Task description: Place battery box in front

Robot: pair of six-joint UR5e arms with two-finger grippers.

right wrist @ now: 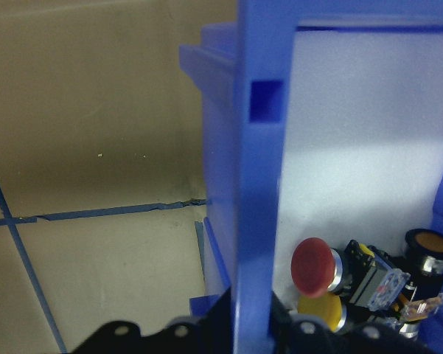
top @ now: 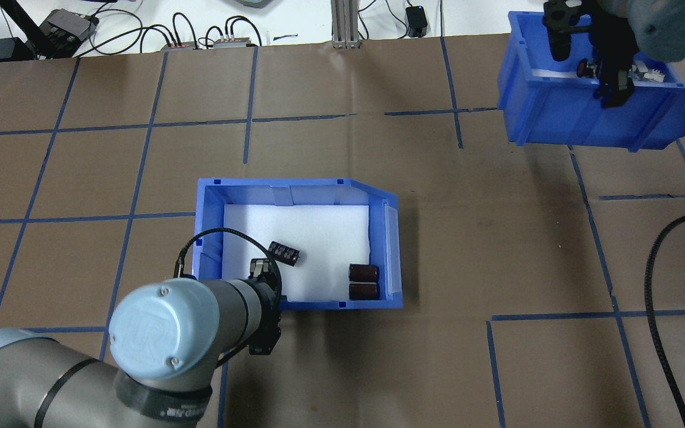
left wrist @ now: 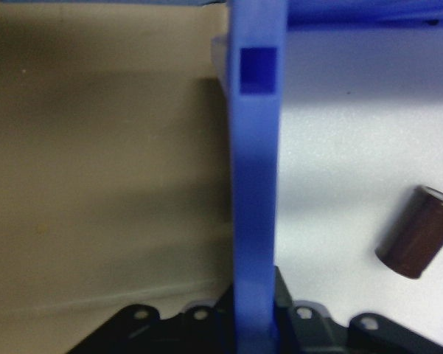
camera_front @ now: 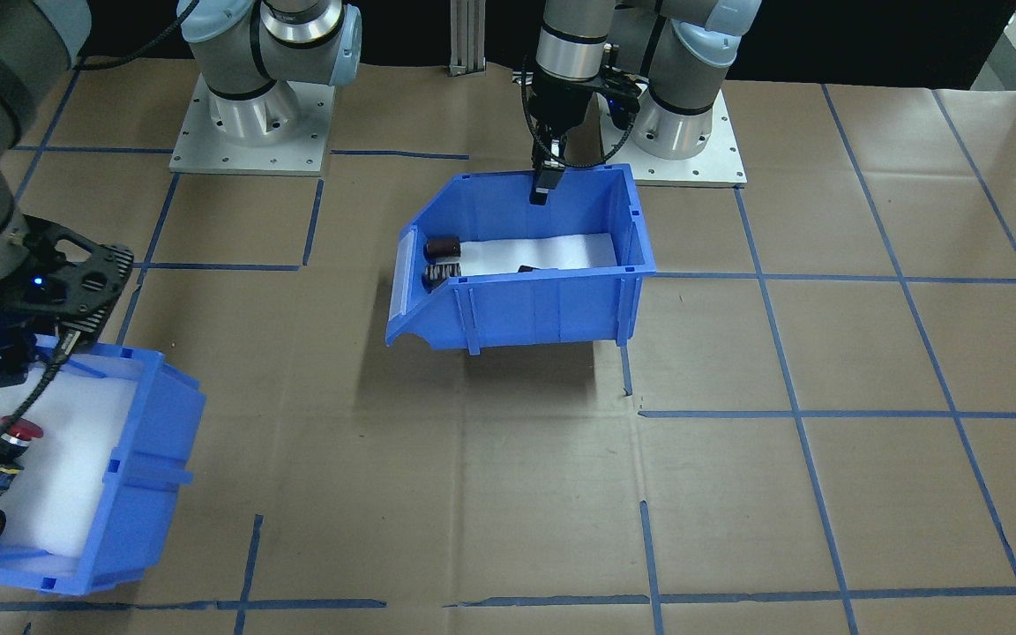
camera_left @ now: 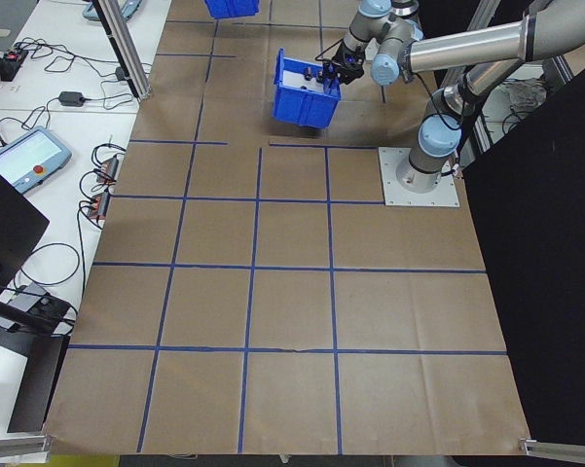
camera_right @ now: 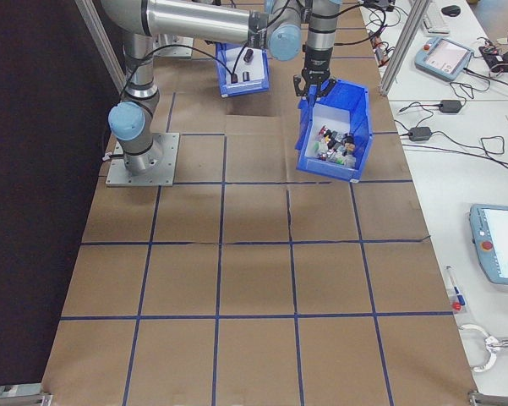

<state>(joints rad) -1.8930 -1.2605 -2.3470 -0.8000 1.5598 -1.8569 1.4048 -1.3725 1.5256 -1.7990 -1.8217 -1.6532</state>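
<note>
The battery box [camera_front: 543,304] is a blue sloped-front bin with a white foam floor, near the middle of the table. It hangs slightly above the paper, casting a shadow below. Three dark brown cells lie inside: two [top: 363,282] side by side at the sloped front and one [top: 285,254] nearer the back. My left gripper [camera_front: 543,187] is shut on the box's side wall [left wrist: 254,184], which runs between the fingers in the left wrist view. My right gripper [top: 613,89] is shut on the wall of an identical blue bin [top: 592,122] holding colourful push-button switches [right wrist: 313,267].
The table is brown paper marked with a blue tape grid [camera_front: 790,414]. Both arm bases [camera_front: 248,115] stand on metal plates at the robot's side. The switch bin [camera_front: 133,476] hangs at the table's right end. A black cable [top: 654,279] runs along the right edge.
</note>
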